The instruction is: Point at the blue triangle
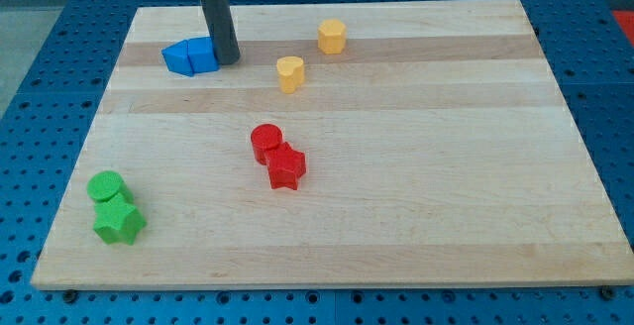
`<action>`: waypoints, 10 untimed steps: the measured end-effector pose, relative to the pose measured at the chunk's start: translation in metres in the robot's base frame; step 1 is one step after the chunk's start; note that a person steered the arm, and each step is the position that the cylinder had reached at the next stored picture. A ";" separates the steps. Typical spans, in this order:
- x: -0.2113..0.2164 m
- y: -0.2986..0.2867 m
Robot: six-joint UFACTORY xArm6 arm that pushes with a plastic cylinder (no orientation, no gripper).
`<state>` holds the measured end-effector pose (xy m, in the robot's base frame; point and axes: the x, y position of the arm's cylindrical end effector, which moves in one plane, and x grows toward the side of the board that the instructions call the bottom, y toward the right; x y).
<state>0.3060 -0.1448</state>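
Two blue blocks sit together at the view's top left of the wooden board. The left one looks like the blue triangle (179, 57), pointing left. The other blue block (203, 54) touches its right side; its shape is unclear. My tip (227, 60) rests on the board right against the right side of that second blue block, so the rod stands just right of the blue pair.
A yellow hexagon-like block (332, 37) and a yellow block (289, 72) lie at top centre. A red cylinder (265, 142) touches a red star (286, 167) mid-board. A green cylinder (105, 186) touches a green star (119, 222) at bottom left. The board edge (317, 285) runs along the bottom.
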 end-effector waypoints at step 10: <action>-0.014 -0.113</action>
<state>0.2917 -0.2578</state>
